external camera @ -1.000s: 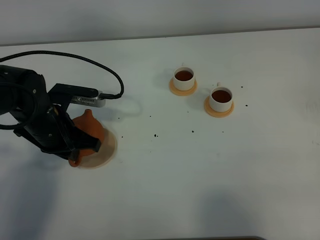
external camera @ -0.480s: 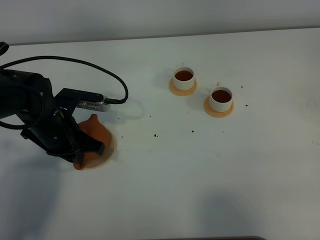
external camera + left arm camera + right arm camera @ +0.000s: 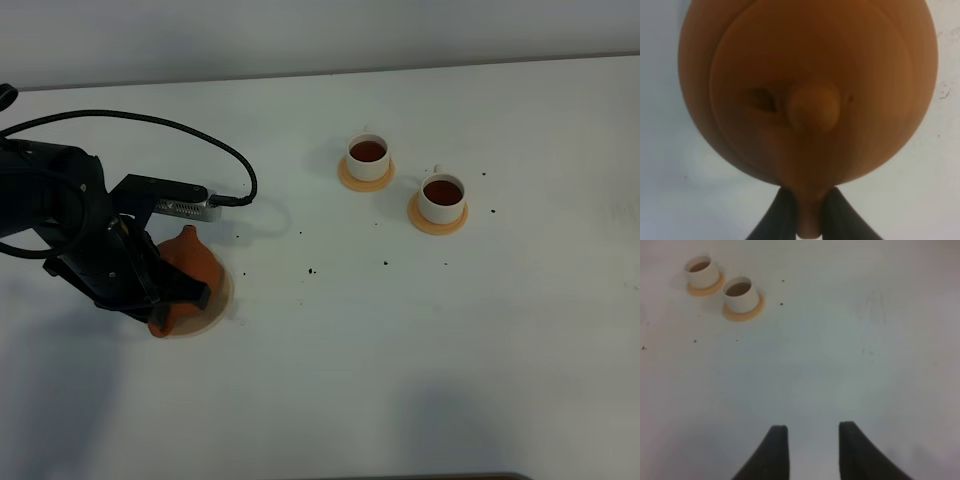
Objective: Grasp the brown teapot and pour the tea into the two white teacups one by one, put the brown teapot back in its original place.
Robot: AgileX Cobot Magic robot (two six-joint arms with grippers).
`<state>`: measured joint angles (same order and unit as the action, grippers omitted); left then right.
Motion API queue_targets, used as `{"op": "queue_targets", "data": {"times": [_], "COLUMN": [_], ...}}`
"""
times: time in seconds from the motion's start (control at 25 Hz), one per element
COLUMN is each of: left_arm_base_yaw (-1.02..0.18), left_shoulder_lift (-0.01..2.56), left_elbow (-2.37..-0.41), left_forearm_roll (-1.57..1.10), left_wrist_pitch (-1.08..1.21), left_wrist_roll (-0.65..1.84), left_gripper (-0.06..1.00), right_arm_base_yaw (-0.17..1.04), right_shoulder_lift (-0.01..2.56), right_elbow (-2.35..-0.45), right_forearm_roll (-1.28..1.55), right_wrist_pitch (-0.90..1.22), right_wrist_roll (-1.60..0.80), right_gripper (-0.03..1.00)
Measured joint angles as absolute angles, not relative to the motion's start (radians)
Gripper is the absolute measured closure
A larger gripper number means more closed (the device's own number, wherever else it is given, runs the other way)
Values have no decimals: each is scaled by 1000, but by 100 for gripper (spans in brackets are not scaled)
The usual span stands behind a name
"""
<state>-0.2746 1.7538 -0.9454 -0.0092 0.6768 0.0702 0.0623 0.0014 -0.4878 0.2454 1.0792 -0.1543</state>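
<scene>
Overhead view spans table; wrist views hug it.

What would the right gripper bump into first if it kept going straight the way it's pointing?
Probably only the bare table. The right gripper is open, and the two white teacups sit well off to one side of its line, though depth is hard to judge.

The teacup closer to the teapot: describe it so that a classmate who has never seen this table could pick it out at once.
On the white table, find the brown teapot under the black arm at the left, then look right to the two white teacups on orange-tan saucers. The wanted teacup is the one farther back and more to the left; unlike its neighbour, it stands nearer the table's far edge.
</scene>
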Motion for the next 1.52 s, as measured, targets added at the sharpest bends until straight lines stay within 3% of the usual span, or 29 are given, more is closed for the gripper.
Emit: {"op": "queue_targets", "data": {"times": [0.44, 0.84, 1.32, 1.52], "left_arm_base_yaw": [-275, -275, -275, -275], "left_shoulder_lift": [1754, 1665, 1317, 1148], "left_elbow": [-945, -945, -944, -909], "left_forearm_roll": [-11, -11, 50, 52], "left_wrist_pitch": [679, 821, 1185, 1189], "left_wrist_roll": [70, 88, 47, 42], "left_gripper": [53, 51, 51, 51], "right_arm_base_yaw": [62, 62, 62, 62], "right_shoulder_lift": [1, 1, 1, 1], "right_elbow": [-488, -488, -488, -488], "right_forearm_roll": [245, 245, 245, 245], "right_wrist_pitch": [1079, 1079, 1079, 1079], "right_wrist_roll": [-154, -154, -154, -154], "right_gripper": [73, 73, 73, 73]}}
